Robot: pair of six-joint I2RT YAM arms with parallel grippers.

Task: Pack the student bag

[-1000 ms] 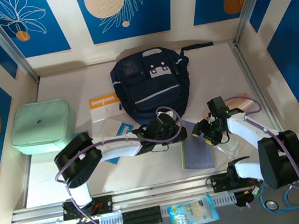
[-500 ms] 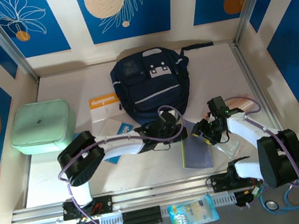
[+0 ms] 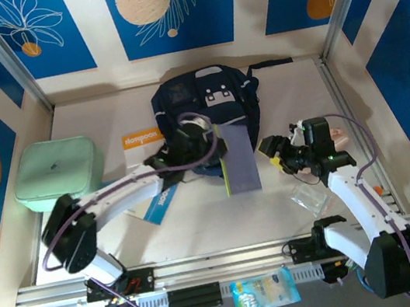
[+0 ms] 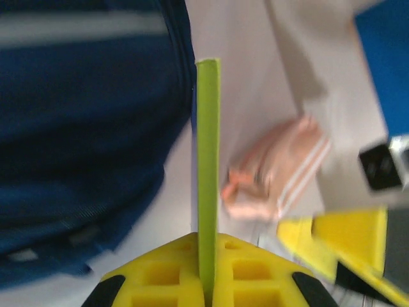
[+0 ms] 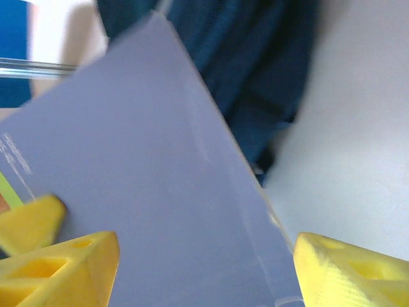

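Risen from the table, left tool holds notebook over student bag.

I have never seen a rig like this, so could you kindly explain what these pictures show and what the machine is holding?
This is a robot with two arms bolted at the near edge of a table. The wide picture comes from a fixed camera above and behind the arms. The two close-ups come from a camera on each wrist, so the yellow blocks there are the robot's own fingers.

On the table lie a navy backpack, a mint green case, an orange-and-white booklet, a clear plastic bag and a pink pouch.

The left gripper is shut on the green edge of a purple notebook, holding it up at the front of the backpack. The right gripper is open beside the notebook and grips nothing.
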